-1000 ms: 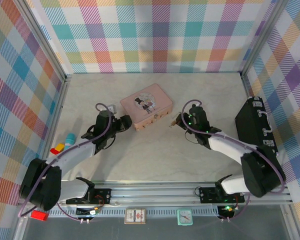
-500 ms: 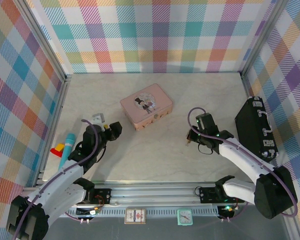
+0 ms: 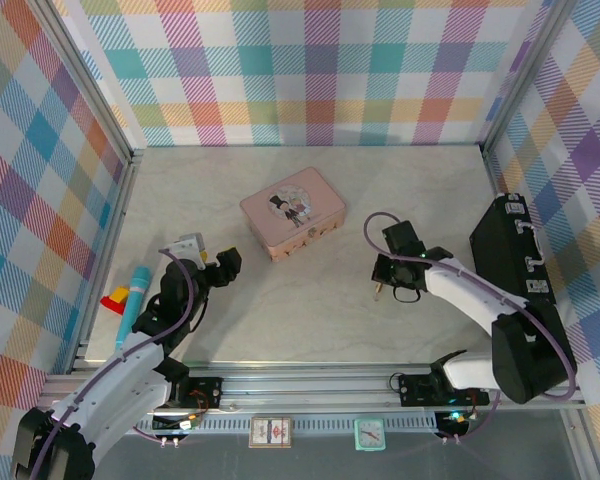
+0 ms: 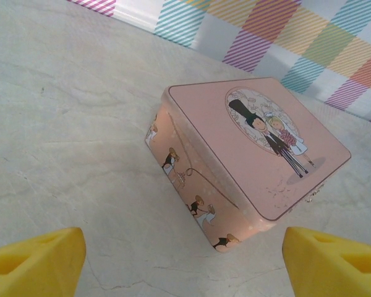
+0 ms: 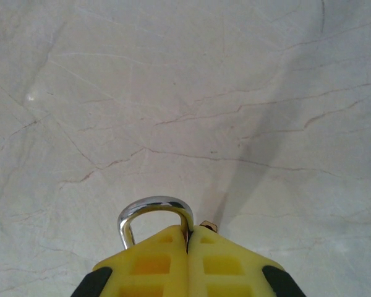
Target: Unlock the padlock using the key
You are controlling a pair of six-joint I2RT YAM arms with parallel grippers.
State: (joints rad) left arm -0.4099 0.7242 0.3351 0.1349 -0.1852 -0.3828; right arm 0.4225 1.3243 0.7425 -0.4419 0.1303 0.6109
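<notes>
Silver and brass, the padlock (image 5: 151,202) is pinched between the pressed-together fingers of the right hand (image 5: 188,234). Just its shackle loop and a small brass corner poke out past the tips. Its long axis runs along those fingers, shackle leading, aimed down at the bare counter (image 5: 173,93) to the right of the pink tin (image 3: 292,212). The left hand (image 4: 185,258) is spread wide and holds nothing. It faces the tin from the near left, well apart from the padlock. I cannot make out the key. From the free hand, the lock lies to the right across the counter. Its keyhole end looks buried in the grip and would likely need exposing first.
</notes>
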